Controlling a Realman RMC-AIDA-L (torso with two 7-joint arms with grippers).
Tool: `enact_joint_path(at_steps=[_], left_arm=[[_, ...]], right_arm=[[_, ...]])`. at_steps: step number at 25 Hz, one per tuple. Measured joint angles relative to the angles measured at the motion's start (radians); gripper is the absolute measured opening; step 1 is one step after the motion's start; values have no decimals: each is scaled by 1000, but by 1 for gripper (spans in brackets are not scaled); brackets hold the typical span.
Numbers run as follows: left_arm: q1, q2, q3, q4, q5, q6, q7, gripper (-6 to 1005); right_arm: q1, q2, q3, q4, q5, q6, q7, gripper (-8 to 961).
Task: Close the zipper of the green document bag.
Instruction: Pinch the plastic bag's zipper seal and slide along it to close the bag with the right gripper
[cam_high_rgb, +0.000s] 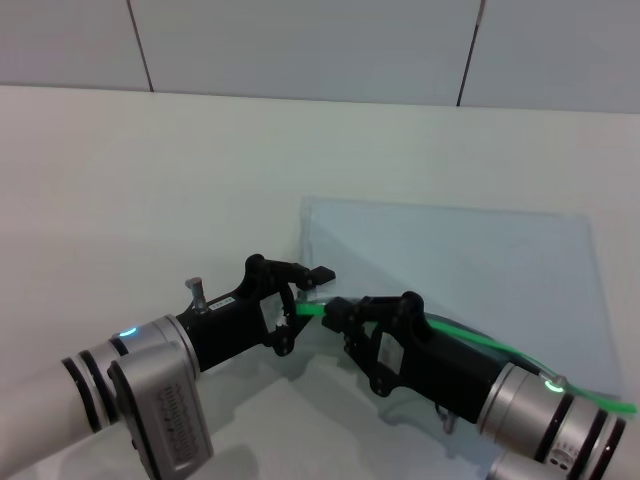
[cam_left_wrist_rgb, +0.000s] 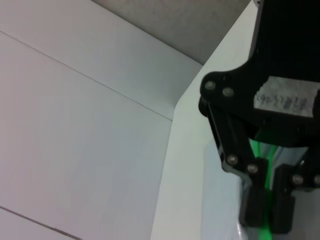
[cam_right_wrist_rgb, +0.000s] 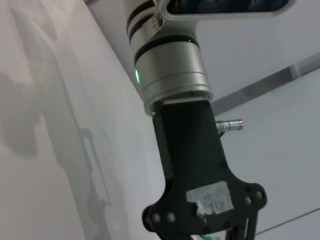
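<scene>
We see the zipper (cam_high_rgb: 470, 335) as a thin bright green strip along the near long edge of the bag (cam_high_rgb: 460, 260), running from the bag's near left corner off toward the table's near right corner, where it lifts and bows a little above the pouch. The bag lies flat on the white table (cam_high_rgb: 150, 180), right of the middle and closer to the near edge. Both grippers meet at the strip's left end. The left gripper (cam_high_rgb: 305, 290) reaches in from the near left, and the green end sits between its fingers (cam_left_wrist_rgb: 260, 207), which look pinched on it. The right gripper (cam_high_rgb: 335, 315) comes in from the near right, just beside the left one, over the same stretch of strip; it is clamped too.
</scene>
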Motion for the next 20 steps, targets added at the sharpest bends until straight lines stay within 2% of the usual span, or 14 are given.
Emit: enact_joint_path(at_steps=[20], left_arm=[[7, 0, -7, -5, -4, -1, 7, 52]], right_arm=[[-59, -7, 49, 25, 0, -2, -60, 77]])
